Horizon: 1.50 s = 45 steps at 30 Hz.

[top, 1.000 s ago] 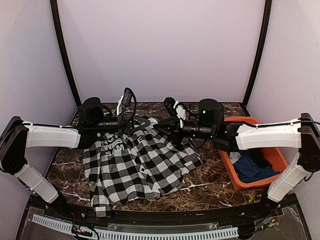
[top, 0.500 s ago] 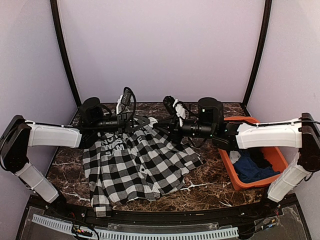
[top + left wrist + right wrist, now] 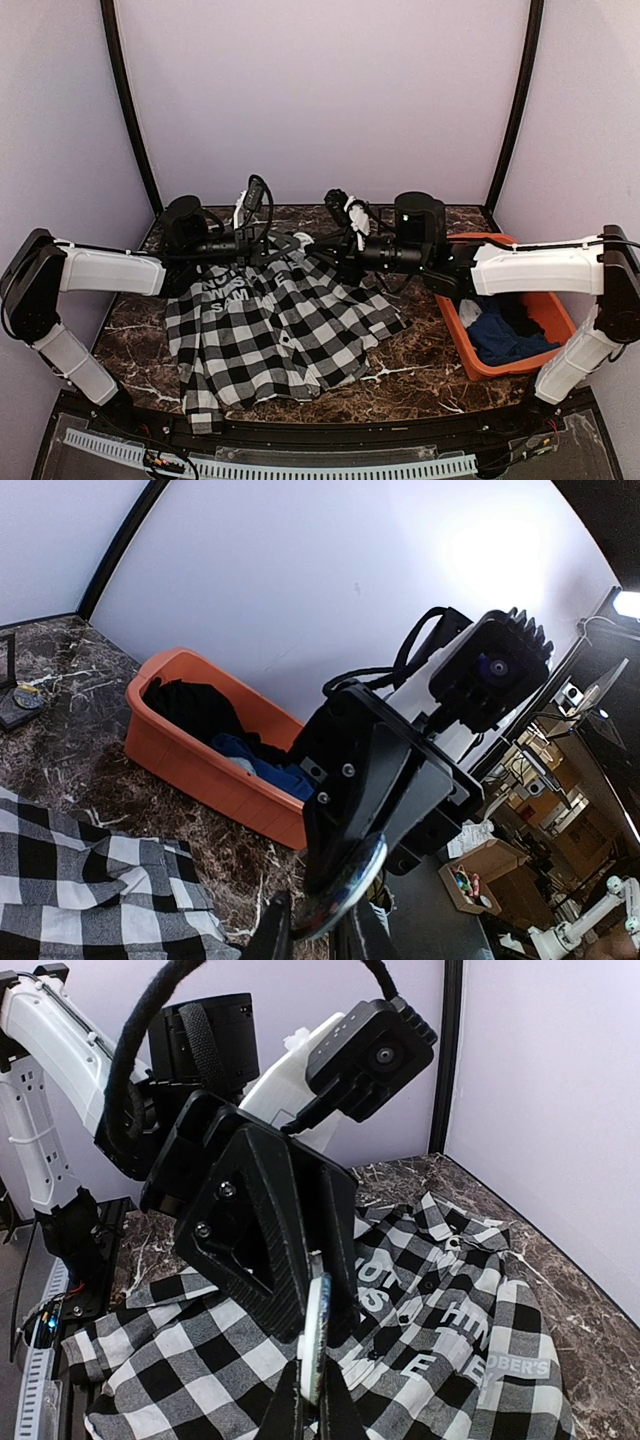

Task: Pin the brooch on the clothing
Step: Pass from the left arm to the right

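Brooch (image 3: 345, 885) is hanging in the air between my two claws, above the far end of the clothing (image 3: 270, 330) and not touching the fabric. I'm holding it edge-up in my right claw (image 3: 312, 1405), which is clenched on the thin round disc. My left claw (image 3: 315, 935) is sitting with a finger on each side of the disc's lower part, jaws narrow. I cannot tell whether it is gripping or only bracketing the disc. My guess is that the claws are meeting here so one is steadying the disc while the other is working the pin, which needs doing before the brooch goes down onto cloth.

Clothing is lying spread on the surface (image 3: 420, 365) just under the claws, a black-and-white checked shirt with the white lettering facing up. It is lying loose with nothing weighing it down, so I'm expecting it to drag when the pin is pushing in.

Orange bin (image 3: 462, 340) is sitting at the right of the surface, under my right arm, with bare marble showing between it and the shirt. It is holding a dark blue garment (image 3: 505, 335) and some black cloth (image 3: 520, 310). Neither is part of the job.
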{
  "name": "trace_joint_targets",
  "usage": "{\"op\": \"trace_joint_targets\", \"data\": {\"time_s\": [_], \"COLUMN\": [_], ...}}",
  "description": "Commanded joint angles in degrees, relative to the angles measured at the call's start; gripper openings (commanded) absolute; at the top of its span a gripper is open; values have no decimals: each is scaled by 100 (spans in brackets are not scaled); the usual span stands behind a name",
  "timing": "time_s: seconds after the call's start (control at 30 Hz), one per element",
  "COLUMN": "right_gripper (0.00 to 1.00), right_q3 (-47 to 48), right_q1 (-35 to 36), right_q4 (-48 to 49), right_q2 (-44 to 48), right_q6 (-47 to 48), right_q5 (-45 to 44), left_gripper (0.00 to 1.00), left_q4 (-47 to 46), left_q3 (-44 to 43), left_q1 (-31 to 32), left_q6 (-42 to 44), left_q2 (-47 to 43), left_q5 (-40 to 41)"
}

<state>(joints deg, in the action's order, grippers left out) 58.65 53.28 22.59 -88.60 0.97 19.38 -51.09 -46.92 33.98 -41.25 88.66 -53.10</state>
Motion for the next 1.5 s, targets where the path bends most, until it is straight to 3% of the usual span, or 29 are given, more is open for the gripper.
{"op": "trace_joint_targets", "data": {"time_s": [0.0,0.3,0.63,0.7,0.83,1.0,1.17,1.47], "right_gripper": [0,0,0,0,0,0,0,0], "right_q3": [237,483,683,660,613,608,587,587], "right_q1": [69,90,147,148,138,116,104,103], "right_q4": [36,-171,-440,-495,-606,-733,-749,-608], "right_q2": [-109,-263,-424,-407,-340,-291,-264,-272], "right_q6": [9,-399,-624,-604,-555,-554,-597,-650], "right_q5": [-22,28,-617,-800,-1052,-1174,-1118,-889], "left_gripper": [13,1,1,7,29,47,51,47], "left_q4": [-156,137,-5,-137,-273,471,706,399], "left_q3": [-1,2,13,26,174,123,151,85], "left_q1": [39,39,39,35,-36,-126,-299,-304], "left_q6": [-32,208,114,16,17,683,809,294], "left_q2": [8,-77,-85,-132,-498,-989,-1100,-485], "left_q5": [-147,24,-123,-222,-328,-351,-68,-175]}}
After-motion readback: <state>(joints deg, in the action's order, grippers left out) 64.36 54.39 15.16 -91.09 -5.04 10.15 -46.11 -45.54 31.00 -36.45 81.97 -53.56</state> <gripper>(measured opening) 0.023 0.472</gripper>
